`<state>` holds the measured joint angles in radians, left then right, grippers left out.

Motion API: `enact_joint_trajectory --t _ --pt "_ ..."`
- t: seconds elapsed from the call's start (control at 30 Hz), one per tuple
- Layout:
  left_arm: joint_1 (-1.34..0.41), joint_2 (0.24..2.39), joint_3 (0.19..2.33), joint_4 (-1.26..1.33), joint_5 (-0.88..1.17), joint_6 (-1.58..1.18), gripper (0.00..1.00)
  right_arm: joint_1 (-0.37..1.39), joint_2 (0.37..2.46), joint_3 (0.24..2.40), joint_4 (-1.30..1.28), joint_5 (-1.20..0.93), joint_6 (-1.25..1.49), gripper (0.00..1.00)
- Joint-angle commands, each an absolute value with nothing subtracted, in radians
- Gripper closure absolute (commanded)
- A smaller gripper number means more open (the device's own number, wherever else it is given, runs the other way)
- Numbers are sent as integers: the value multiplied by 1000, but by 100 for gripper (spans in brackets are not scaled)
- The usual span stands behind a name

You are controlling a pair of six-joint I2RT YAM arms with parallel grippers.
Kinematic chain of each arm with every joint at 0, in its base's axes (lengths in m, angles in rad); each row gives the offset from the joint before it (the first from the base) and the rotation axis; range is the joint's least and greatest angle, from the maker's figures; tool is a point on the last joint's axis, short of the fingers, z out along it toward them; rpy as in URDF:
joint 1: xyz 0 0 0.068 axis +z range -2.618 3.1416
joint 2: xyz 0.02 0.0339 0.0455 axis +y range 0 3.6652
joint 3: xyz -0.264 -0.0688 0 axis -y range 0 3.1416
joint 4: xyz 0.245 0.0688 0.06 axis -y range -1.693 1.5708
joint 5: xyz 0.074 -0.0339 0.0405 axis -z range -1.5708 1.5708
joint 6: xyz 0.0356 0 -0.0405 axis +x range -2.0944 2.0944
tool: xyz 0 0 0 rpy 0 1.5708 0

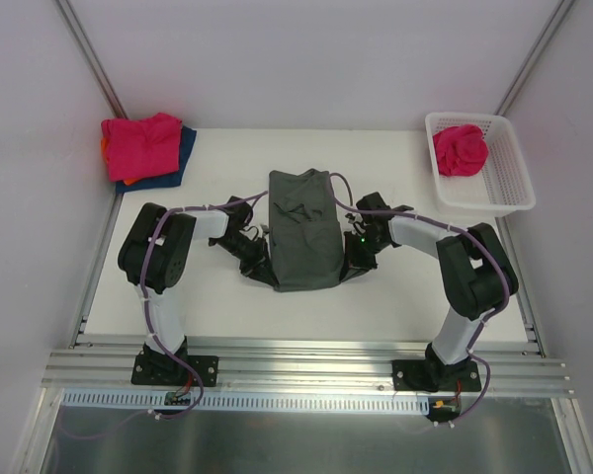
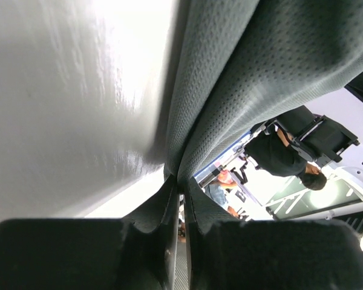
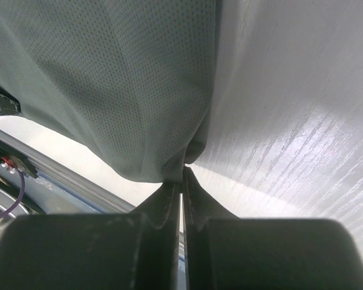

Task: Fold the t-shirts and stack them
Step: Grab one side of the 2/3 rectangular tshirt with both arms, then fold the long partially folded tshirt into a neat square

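A dark grey t-shirt (image 1: 303, 229) lies folded into a long strip in the middle of the table. My left gripper (image 1: 257, 259) is at its near left edge, shut on the grey cloth (image 2: 230, 78), which rises from the fingertips (image 2: 172, 187). My right gripper (image 1: 354, 255) is at the near right edge, shut on a pinch of the same cloth (image 3: 109, 84) just above the table. A pink t-shirt (image 1: 141, 144) tops a stack with orange and blue ones (image 1: 168, 173) at the far left. Another pink t-shirt (image 1: 461, 150) lies crumpled in the basket.
The white lattice basket (image 1: 499, 183) stands at the far right of the white table (image 1: 208, 296). Metal frame posts rise at both back corners. An aluminium rail (image 1: 306, 370) runs along the near edge by the arm bases.
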<state>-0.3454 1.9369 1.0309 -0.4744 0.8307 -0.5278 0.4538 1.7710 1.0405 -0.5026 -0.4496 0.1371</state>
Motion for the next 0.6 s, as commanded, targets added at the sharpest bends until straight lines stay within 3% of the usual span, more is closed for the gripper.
enact_joint_trajectory --t 0.0,0.57 --pt "-334 1873 1031 -489 842 -497 98 448 1730 1074 -512 -457 123 99" --pt "-299 1704 1210 -627 781 -344 100 445 1494 1068 -538 -465 97 99"
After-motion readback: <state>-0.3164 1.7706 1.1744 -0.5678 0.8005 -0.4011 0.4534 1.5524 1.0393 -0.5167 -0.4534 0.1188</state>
